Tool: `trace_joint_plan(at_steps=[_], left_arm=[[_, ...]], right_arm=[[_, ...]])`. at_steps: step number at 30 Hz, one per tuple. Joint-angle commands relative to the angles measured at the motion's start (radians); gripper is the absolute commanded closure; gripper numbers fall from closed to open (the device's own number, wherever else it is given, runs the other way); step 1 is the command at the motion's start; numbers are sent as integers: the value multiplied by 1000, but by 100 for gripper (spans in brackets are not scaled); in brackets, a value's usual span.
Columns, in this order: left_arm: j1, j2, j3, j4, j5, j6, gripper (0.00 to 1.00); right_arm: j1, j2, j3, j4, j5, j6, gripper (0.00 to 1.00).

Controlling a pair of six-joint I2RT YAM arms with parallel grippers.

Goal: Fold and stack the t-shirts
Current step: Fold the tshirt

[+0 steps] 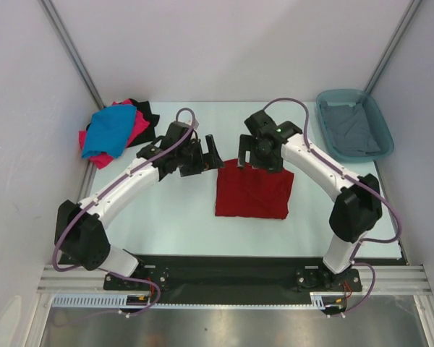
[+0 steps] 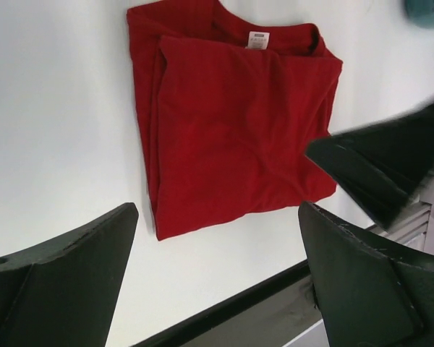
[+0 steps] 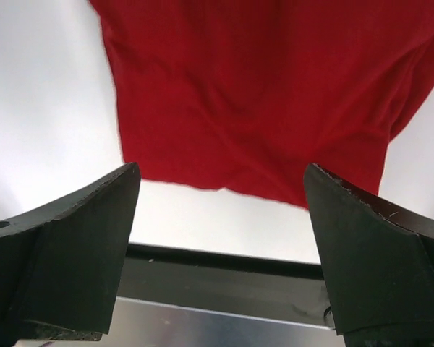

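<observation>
**Red shirt folded; both grippers free above it**

The white table [image 1: 173, 224] carries everything. At its middle lies the dark red cotton t-shirt [image 1: 252, 189], folded into a neat rectangle. At the far right corner is the teal plastic tub [image 1: 323, 116] with a grey cloth shirt [image 1: 354, 130] inside. At the far left corner is a heap of bright blue, hot pink and black cloth shirts [image 1: 116, 130], all unfolded.

The left gripper [image 1: 206, 153] hovers just beyond the red shirt's far left corner. The right gripper [image 1: 249, 155] hangs over its far edge. Both have their jaws spread wide and hold nothing.

The red shirt's fold looks finished, so the step in hand is probably letting go of it. The next move would call for fetching another shirt from the heap or the tub, and for deciding where the stack is to stand.

Only the top view shows the heap and the grey shirt. Only the left wrist view shows the white neck label [image 2: 258, 39], the collar and the layered left edge of the fold. The right wrist view shows the shirt's near hem, lying slightly wavy close to the black rail [image 3: 224, 264].
</observation>
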Motion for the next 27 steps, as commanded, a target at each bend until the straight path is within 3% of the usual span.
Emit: trace_joint_plan(at_steps=[1, 4, 8, 10, 18, 27], left_arm=[[-3, -22, 10, 53, 24, 2, 0], [-5, 17, 53, 10, 47, 1, 0], [-3, 6, 9, 117, 110, -16, 0], [-3, 32, 42, 87, 122, -10, 0], [20, 5, 93, -194, -81, 136, 0], [100, -48, 15, -209, -66, 211, 0]], right_arm=[[-6, 56, 33, -12, 51, -79, 0], [-32, 62, 22, 16, 14, -96, 0], [-37, 100, 38, 1, 51, -134, 0], [-43, 135, 72, -31, 68, -155, 0], [-66, 182, 262, -152, 198, -163, 1], [-75, 159, 298, -260, 249, -161, 0]])
